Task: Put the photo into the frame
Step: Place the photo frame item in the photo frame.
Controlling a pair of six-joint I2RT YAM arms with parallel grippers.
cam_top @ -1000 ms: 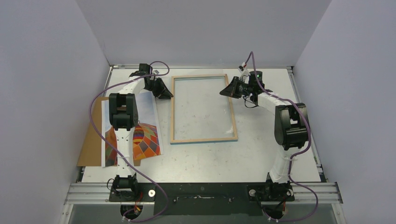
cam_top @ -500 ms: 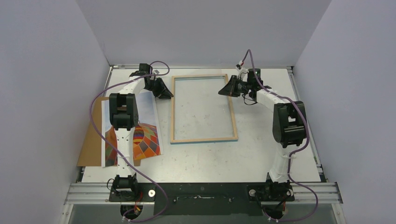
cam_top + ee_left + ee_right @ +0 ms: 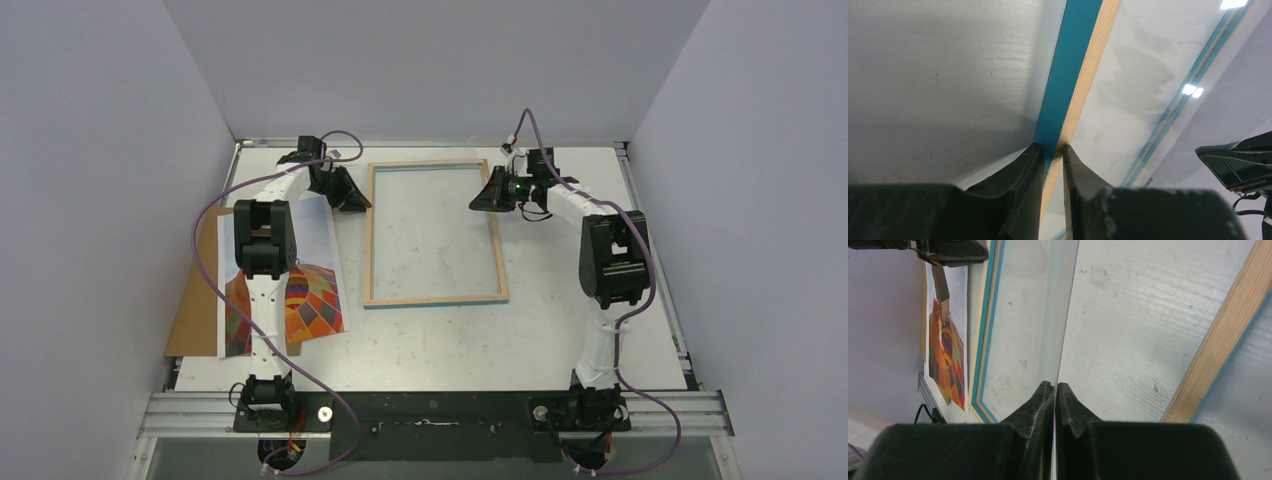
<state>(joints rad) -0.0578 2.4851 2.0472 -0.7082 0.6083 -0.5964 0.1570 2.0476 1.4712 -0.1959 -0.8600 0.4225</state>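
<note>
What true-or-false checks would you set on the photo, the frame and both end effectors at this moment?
1. The photo sits inside the frame. False: it lies left of the frame, partly on the brown board.
2. The left end effector is closed on the frame's rail. True.
3. The frame lies wood-coloured side up. True.
4. The right end effector stands wide open. False: it is shut on the edge of a thin clear pane.
</note>
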